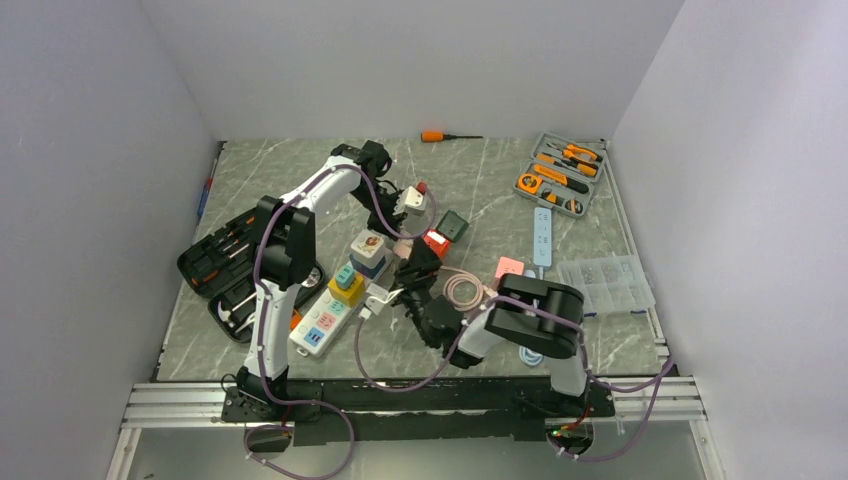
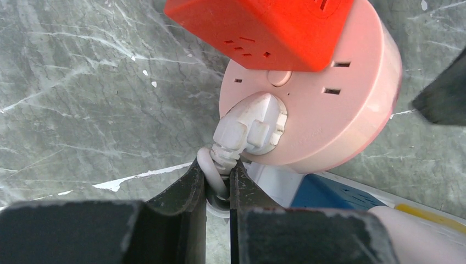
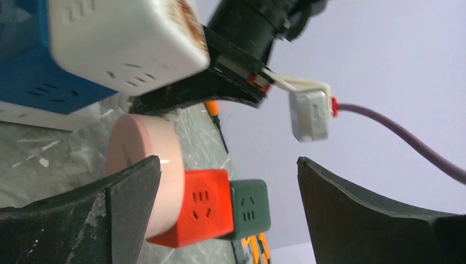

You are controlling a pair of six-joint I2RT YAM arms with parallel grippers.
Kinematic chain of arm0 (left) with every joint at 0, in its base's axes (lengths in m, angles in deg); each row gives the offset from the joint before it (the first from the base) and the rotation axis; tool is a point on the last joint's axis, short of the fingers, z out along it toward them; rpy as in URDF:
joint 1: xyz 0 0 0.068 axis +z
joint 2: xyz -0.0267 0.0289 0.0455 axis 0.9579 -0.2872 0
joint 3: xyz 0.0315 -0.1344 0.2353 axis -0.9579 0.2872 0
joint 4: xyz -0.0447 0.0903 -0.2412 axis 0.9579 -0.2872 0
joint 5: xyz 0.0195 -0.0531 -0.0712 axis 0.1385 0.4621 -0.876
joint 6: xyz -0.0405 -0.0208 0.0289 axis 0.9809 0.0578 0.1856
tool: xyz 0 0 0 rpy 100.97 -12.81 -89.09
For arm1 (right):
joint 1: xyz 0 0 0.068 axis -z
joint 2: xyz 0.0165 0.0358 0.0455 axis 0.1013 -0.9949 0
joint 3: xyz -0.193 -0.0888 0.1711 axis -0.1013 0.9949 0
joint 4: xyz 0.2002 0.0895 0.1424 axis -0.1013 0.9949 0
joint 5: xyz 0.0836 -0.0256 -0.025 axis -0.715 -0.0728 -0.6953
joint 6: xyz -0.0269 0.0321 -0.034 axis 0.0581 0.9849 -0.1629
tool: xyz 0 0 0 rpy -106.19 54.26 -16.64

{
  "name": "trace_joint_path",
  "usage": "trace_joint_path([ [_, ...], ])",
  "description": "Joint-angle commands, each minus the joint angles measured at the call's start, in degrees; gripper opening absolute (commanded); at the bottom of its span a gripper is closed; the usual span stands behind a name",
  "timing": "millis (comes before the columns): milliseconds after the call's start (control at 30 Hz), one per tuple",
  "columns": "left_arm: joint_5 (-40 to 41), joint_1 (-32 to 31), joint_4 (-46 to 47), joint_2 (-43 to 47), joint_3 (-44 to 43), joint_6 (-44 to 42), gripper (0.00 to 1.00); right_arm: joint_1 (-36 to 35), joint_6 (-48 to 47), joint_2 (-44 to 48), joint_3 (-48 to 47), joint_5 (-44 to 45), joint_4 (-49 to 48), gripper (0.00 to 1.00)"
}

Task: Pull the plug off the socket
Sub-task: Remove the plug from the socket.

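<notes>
White plug (image 2: 254, 124) in pink socket (image 2: 335, 115), cable (image 2: 207, 160) down-left into left pincer (image 2: 217, 175).

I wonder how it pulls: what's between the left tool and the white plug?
In the left wrist view, only white cord: the left tool pinches it right next to the white plastic plug in the round pink socket.

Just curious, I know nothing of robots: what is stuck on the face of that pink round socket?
A white plug and a red cube adapter sit on the pink round socket. What lies beneath them is covered. The left jaws pinch the plug's white cable.
</notes>
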Motion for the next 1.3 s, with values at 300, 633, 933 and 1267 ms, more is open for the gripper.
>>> trace_joint_path([
  [300,-3.1,0.3,1.8,8.3,2.2,-1.2,0.00,9.3,56.5,40.4,-1.4,-10.9,53.3,0.85],
  [633,-2.2,0.3,5.3,11.1,5.8,-2.5,0.00,43.1,101.0,41.9,-8.6,-41.4,68.2,0.97],
  [933,-2.0,0.0,7.7,13.2,9.2,-2.8,0.00,52.1,115.5,29.3,-7.1,-56.6,54.1,1.00],
  [1267,-1.6,0.1,9.2,14.7,11.8,-3.1,0.00,54.6,127.6,17.8,-3.8,-71.0,34.5,1.00],
])
